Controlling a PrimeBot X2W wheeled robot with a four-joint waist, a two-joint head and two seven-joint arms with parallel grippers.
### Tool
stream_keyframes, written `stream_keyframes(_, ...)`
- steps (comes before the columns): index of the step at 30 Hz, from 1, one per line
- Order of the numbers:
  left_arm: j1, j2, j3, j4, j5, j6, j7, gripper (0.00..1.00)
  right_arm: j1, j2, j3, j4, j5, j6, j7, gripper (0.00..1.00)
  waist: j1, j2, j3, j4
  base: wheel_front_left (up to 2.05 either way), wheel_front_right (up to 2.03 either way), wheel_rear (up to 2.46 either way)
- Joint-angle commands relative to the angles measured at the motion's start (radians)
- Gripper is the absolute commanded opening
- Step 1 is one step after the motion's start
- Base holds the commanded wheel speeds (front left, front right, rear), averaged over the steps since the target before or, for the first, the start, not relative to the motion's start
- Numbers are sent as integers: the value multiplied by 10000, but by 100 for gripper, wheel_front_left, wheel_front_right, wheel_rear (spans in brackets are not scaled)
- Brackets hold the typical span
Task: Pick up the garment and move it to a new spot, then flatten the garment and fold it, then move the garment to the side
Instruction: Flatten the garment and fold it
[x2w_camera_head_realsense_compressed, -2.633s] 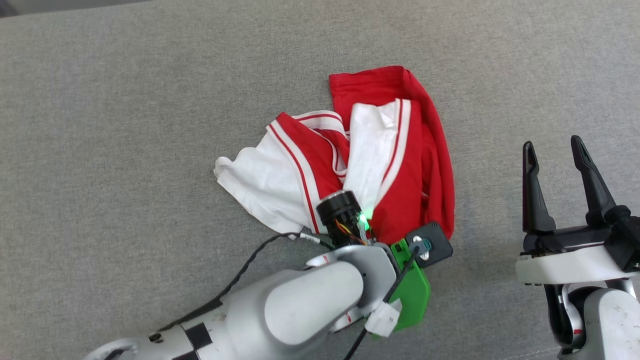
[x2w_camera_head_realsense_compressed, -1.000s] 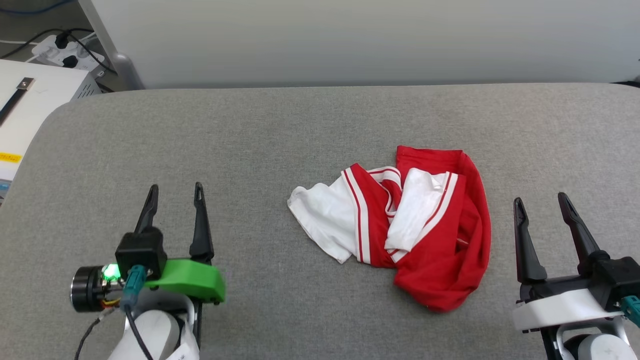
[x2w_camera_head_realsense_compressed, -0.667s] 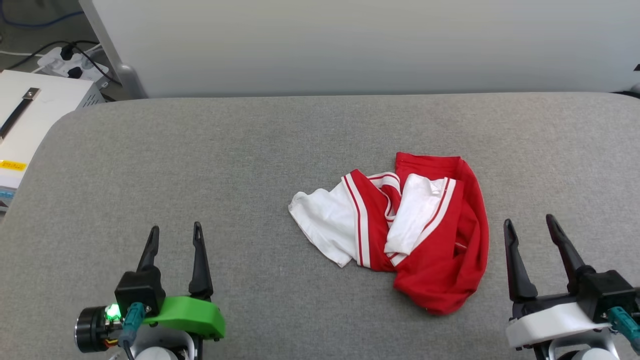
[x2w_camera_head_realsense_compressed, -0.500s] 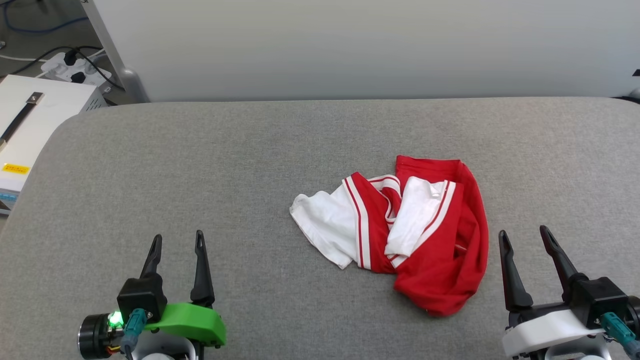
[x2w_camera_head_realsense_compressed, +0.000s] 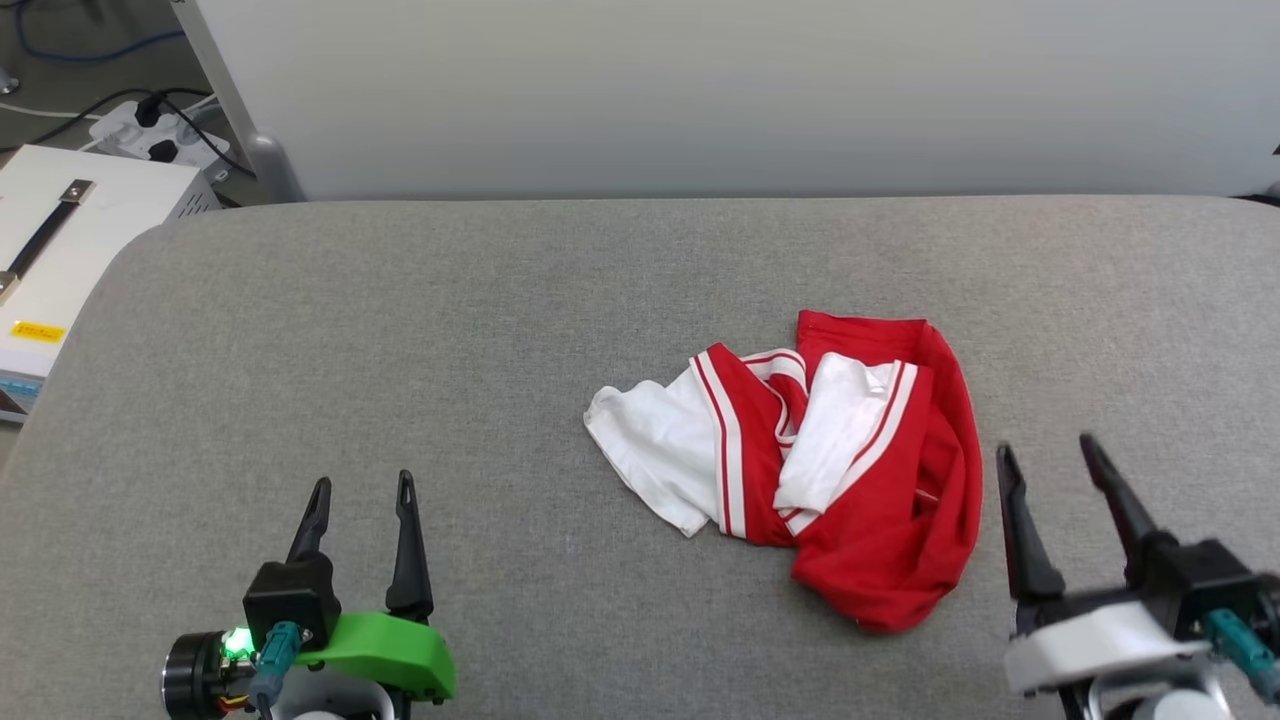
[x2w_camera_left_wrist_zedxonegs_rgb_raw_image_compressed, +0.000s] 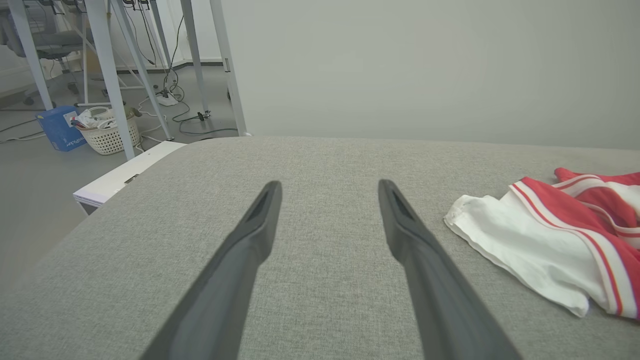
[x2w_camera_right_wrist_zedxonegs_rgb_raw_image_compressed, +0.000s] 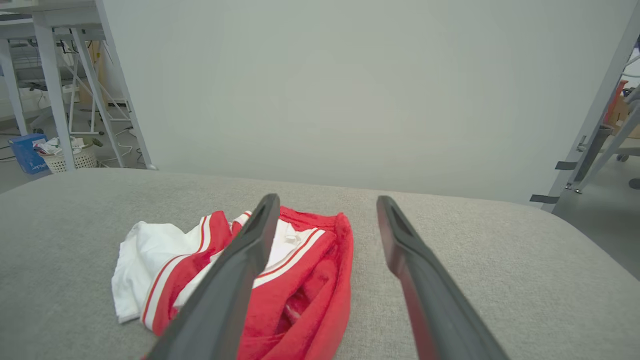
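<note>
- I see the shirt (x2w_camera_head_realsense_compressed: 800, 460) lying crumpled on the grey padded table (x2w_camera_head_realsense_compressed: 500, 300), right of the middle and touching neither gripper.
- Its long axis runs left to right across the head view. The white sleeve end points toward my left side, and the red bulk is heaped toward my right.
- The left gripper (x2w_camera_head_realsense_compressed: 363, 480) hangs over bare table well apart from the shirt, its 2 fingers spread wide and holding nothing.
- The right gripper (x2w_camera_head_realsense_compressed: 1045, 446) sits just beside the shirt's red edge, slightly blurred, also spread wide and empty.
- The left wrist view adds a low angle: the left gripper (x2w_camera_left_wrist_zedxonegs_rgb_raw_image_compressed: 329, 183) points at bare table, with the white sleeve of the shirt (x2w_camera_left_wrist_zedxonegs_rgb_raw_image_compressed: 550, 240) off to the right. A basket (x2w_camera_left_wrist_zedxonegs_rgb_raw_image_compressed: 110, 135) and a blue box (x2w_camera_left_wrist_zedxonegs_rgb_raw_image_compressed: 57, 131) stand on the floor beyond.
- In the right wrist view the right gripper (x2w_camera_right_wrist_zedxonegs_rgb_raw_image_compressed: 327, 197) has 1 finger crossing in front of the shirt (x2w_camera_right_wrist_zedxonegs_rgb_raw_image_compressed: 165, 265).
- The head view and the left wrist view both give me the white case (x2w_camera_head_realsense_compressed: 60, 230) beside the table's left end.
</note>
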Motion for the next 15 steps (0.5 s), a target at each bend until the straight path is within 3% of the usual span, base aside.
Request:
stream_keyframes(1,-10,-80,62,18,130,-69,-57,100,-493,-5,8,-219,-158,-7,-92,100,0,0,92,23,0,0,0)
stream_keyframes(5,-227,-171,92,23,254,-173,-57,100,-1594,-239,63,-628,-133,-7,-92,100,0,0,313,73,0,0,0)
stream_keyframes(8,-345,-224,95,25,320,-218,-57,100,-2424,-968,773,-347,161,-7,-92,100,0,0,428,84,0,0,0)
stream_keyframes(12,-430,-274,111,61,374,-284,-57,100,-3533,-2402,2639,628,832,-7,-9,100,0,0,524,117,0,0,0)
stream_keyframes(15,-475,-302,134,86,394,-316,-57,100,-4482,-3526,4461,1036,1808,-7,970,100,0,0,602,141,0,0,0)
